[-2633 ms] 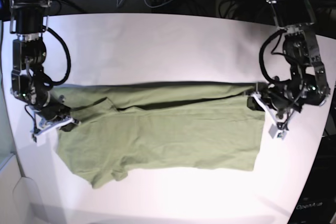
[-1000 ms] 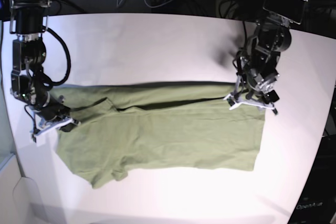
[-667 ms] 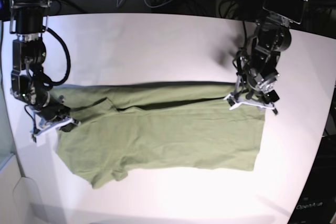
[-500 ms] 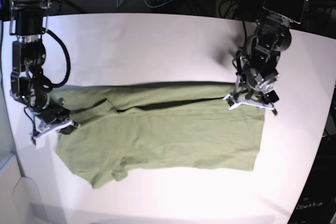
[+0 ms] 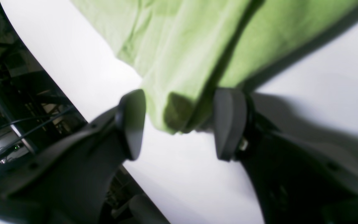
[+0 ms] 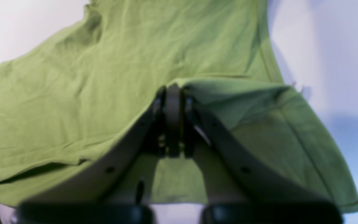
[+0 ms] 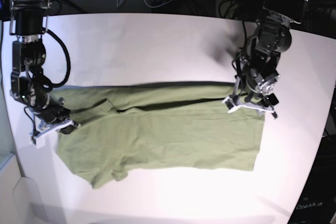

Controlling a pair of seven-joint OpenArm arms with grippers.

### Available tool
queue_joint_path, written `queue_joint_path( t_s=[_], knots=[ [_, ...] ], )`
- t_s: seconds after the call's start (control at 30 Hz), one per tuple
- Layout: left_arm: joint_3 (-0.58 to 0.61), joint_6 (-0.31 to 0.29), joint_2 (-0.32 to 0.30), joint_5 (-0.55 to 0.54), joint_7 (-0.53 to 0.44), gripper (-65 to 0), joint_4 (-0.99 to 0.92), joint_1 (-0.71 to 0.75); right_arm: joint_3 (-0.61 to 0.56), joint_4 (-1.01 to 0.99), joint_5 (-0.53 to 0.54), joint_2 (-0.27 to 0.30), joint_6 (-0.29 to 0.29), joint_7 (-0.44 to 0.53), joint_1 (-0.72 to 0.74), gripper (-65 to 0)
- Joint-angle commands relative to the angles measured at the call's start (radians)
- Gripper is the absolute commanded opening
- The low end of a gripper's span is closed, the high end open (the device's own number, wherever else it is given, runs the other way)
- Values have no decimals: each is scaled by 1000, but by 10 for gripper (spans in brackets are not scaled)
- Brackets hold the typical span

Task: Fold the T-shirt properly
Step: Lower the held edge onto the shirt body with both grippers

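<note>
On the base view's left, the right gripper (image 6: 173,93) has its jaws pressed together, pinching an edge of the wrinkled olive-green cotton T-shirt (image 7: 163,129), which lies spread across the white table (image 7: 157,45). At the shirt's far-right corner, the left gripper (image 5: 179,124) stands spread, a cloth corner between its dark fingers (image 5: 228,121).
</note>
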Motion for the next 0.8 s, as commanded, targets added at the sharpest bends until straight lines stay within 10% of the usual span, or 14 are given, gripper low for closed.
queue_joint_path(
  t_s=[0.0, 0.33, 0.77],
  knots=[
    [-8, 7, -8, 10, -6, -316, 18, -20, 6, 15, 11, 15, -7, 22, 22, -646],
    [-9, 10, -5, 10, -3, -558, 8, -53, 6, 15, 11, 15, -7, 22, 18, -646],
    [-44, 17, 9, 10, -6, -566, 7, -76, 6, 15, 11, 15, -7, 22, 25, -647]
  ],
)
